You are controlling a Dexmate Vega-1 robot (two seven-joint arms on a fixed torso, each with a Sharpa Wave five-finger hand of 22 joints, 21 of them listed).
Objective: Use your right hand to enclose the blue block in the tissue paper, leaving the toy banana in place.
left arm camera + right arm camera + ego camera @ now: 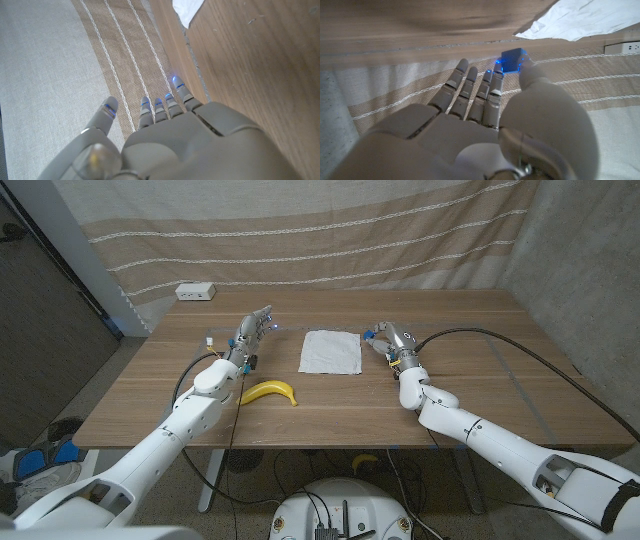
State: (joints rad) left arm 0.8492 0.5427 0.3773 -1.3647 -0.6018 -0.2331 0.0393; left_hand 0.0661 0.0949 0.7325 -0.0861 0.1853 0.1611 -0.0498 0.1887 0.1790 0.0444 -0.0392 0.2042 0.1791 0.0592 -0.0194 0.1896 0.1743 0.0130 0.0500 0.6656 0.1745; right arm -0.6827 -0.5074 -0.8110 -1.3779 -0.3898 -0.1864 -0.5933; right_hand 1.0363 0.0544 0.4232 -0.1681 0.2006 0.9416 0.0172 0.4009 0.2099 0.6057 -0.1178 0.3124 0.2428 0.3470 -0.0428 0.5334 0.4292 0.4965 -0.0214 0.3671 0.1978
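Right wrist view shows your right hand (485, 125) pinching the blue block (512, 61) between thumb and a fingertip, the other fingers fairly straight and slightly apart. You look to be carrying the block, held just beside the tissue's (331, 351) right edge, so next bring it over the sheet's middle and set it down before folding. The banana (270, 392) lies near the left hand (252, 332), which hangs spread and empty; leave it be.

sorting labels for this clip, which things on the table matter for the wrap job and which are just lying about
Job:
blue block, pinched in the right hand
tissue paper
toy banana, to stay put

Lying about:
white power strip
left hand, idle and open
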